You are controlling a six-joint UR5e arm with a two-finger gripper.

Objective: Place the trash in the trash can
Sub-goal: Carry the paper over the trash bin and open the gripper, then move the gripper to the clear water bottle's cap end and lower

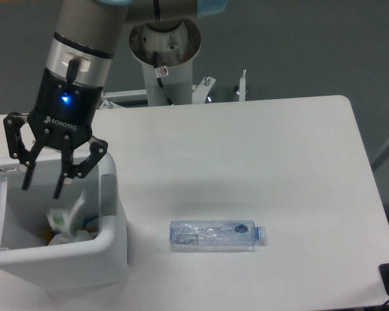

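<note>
Gripper hangs over the trash can w/ fingers spread wide, holding nothing. Directly below it, inside the can, a blurred white wrapper drops onto other bits. Plastic bottle lies on its side on the table, well off to gripper's right & lower, cap pointing away.
</note>
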